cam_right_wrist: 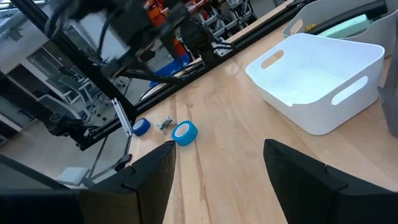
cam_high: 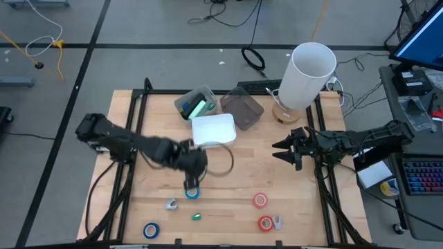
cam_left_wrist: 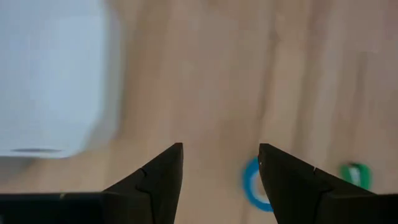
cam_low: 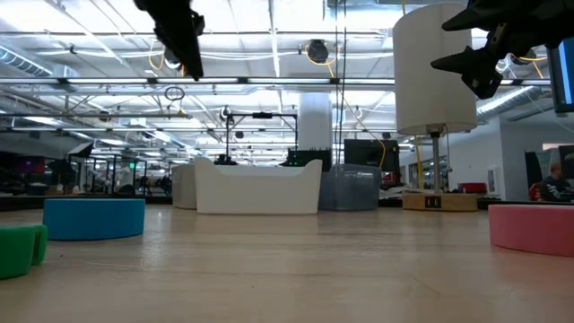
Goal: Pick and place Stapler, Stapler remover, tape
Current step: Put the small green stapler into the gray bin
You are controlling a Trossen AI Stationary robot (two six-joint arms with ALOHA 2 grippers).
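no writing is showing readably. the left gripper (cam_high: 192, 184) is hanging with fingers spread, gripping nothing, well above a blue tape (cam_high: 192, 194) ring lying at lower centre. the right gripper (cam_high: 282, 149) is waiting at centre right, likewise spread and empty.
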